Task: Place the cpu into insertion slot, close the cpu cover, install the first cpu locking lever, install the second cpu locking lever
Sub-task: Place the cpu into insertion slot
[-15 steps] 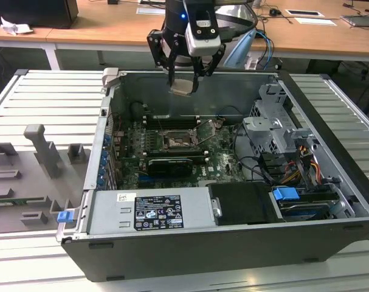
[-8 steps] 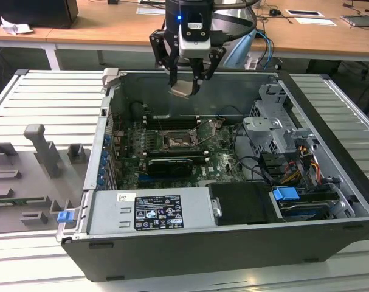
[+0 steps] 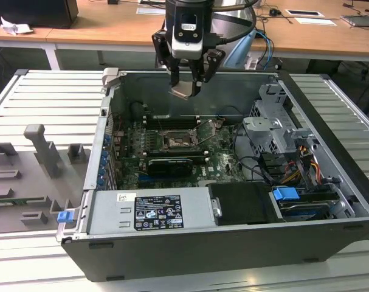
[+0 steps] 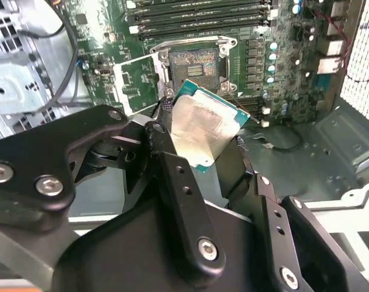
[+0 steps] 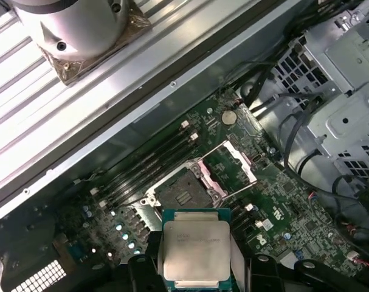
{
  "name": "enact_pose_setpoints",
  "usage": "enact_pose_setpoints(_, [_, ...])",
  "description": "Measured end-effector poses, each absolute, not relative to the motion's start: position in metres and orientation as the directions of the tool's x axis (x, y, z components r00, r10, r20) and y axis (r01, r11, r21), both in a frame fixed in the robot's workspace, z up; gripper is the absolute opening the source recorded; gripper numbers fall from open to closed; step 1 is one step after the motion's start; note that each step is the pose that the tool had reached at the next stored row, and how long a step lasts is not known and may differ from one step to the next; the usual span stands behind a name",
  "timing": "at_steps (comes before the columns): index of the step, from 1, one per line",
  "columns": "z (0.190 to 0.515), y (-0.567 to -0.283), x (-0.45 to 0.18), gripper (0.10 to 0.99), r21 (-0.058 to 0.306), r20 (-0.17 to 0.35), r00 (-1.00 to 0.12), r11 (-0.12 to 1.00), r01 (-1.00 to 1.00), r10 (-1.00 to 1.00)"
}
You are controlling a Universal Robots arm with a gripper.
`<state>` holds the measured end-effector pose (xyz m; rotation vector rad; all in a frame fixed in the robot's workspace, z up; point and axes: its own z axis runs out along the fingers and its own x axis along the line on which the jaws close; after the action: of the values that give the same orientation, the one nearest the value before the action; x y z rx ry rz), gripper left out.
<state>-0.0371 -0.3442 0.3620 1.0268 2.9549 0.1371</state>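
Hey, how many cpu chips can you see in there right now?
1. The cpu is held in the gripper, clear of the insertion slot, which is empty with its cpu cover swung open.

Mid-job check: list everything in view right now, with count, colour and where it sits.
cpu: one, silver-grey face with green edge, held above the motherboard, not yet seated.
insertion slot: one, dark with silver rim, on the motherboard, empty.
cpu cover: one, silver frame, swung open beside the slot.
memory slots: several, black, alongside the slot.
computer case: one, dark grey, open, lying on the ribbed table.
power supply: one, grey, along the case's near wall in the exterior view.
drive cage: one, silver, inside the case at the exterior view's right.
fixture blocks: several, grey, on the table at the exterior view's left.
end effector: one, black, shut on the cpu above the case.
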Motion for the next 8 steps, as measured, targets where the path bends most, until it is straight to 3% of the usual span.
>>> enact_pose_setpoints(8, [0.3594, -0.3443, -0.0371, 0.529, 0.086, 0.019, -0.690, 0.687, 0.722, 0.723])
